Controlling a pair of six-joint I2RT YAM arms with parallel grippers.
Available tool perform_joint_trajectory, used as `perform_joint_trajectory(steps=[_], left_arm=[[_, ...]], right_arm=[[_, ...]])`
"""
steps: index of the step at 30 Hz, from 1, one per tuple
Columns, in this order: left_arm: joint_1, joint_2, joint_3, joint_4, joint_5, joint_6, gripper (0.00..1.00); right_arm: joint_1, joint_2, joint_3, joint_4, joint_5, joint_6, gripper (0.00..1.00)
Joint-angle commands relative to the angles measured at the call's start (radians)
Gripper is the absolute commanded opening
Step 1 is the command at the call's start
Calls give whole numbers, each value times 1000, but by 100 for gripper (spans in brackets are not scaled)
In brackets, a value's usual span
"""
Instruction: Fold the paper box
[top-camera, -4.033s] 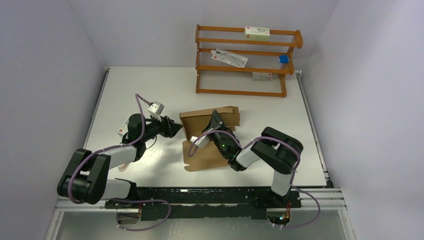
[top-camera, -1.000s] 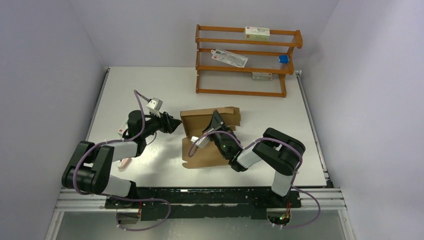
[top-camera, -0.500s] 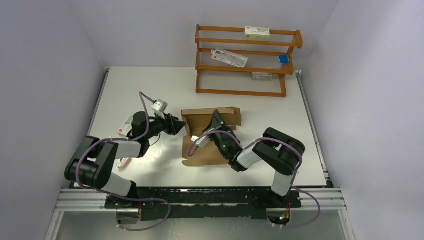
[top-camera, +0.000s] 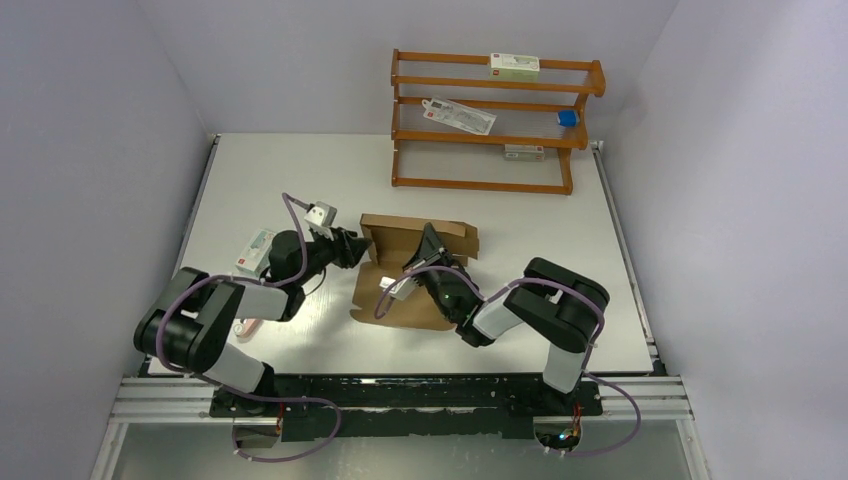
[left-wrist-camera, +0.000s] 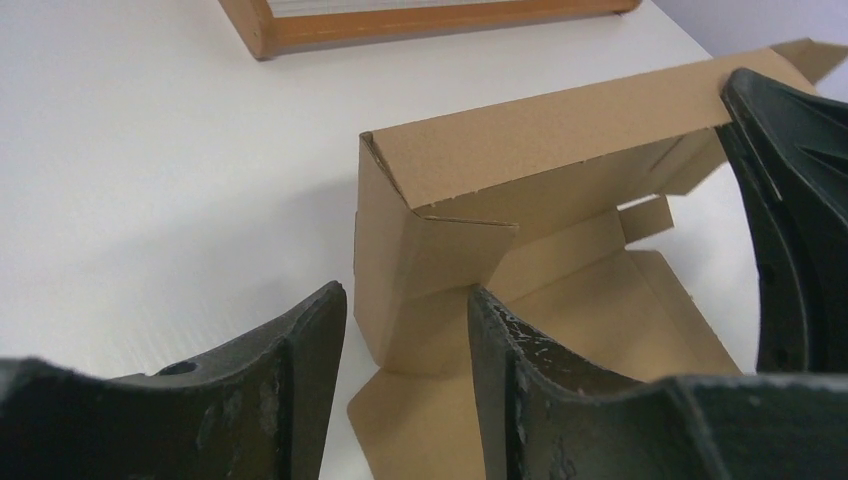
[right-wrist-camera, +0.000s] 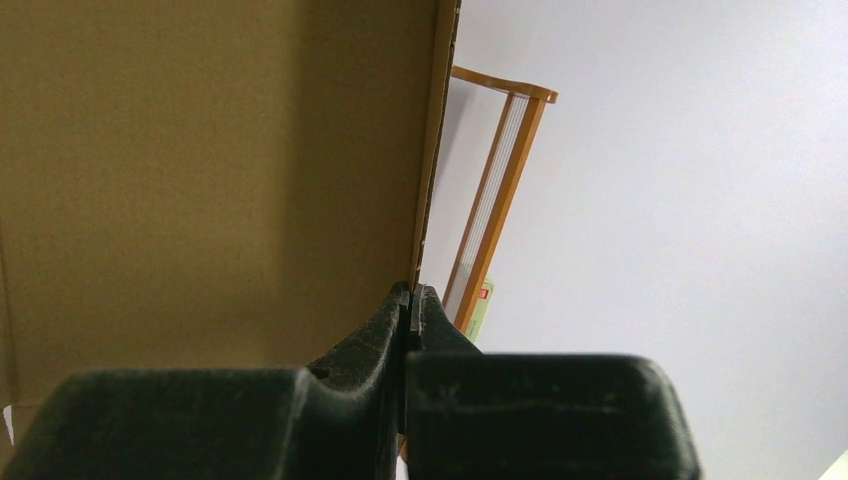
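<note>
The paper box (top-camera: 400, 305) is brown cardboard, lying half-formed at the table's middle with its far wall raised. In the left wrist view its left corner (left-wrist-camera: 430, 240) stands between my left gripper's (left-wrist-camera: 408, 325) open jaws; the right finger (left-wrist-camera: 495, 340) is close against the folded side tab. From above, the left gripper (top-camera: 357, 247) sits at the box's far-left corner. My right gripper (top-camera: 428, 244) reaches over the box floor and is shut on the upright far wall's edge (right-wrist-camera: 425, 180), which shows as a thin strip pinched between its fingertips (right-wrist-camera: 411, 298).
A wooden rack (top-camera: 495, 120) with white cartons and a small blue item stands at the back of the table. A white carton (top-camera: 255, 250) lies left of the left arm, and a tiny pink item (top-camera: 247, 325) lies nearer the front.
My left gripper has swung right, up to the box's left corner, and its jaws have narrowed somewhat. The box has shifted slightly left and its far wall stands about as upright as before. The right gripper keeps its pinch.
</note>
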Motion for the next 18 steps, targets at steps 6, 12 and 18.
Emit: perform_joint_trajectory(steps=[6, 12, 18], left_arm=[[-47, 72, -42, 300, -178, 14, 49], [-51, 159, -18, 411, -181, 12, 50], [-51, 238, 17, 479, -162, -4, 48]], right_arm=[[41, -24, -19, 107, -31, 14, 0], [50, -60, -24, 24, -40, 54, 0], [51, -85, -16, -70, -49, 94, 0]])
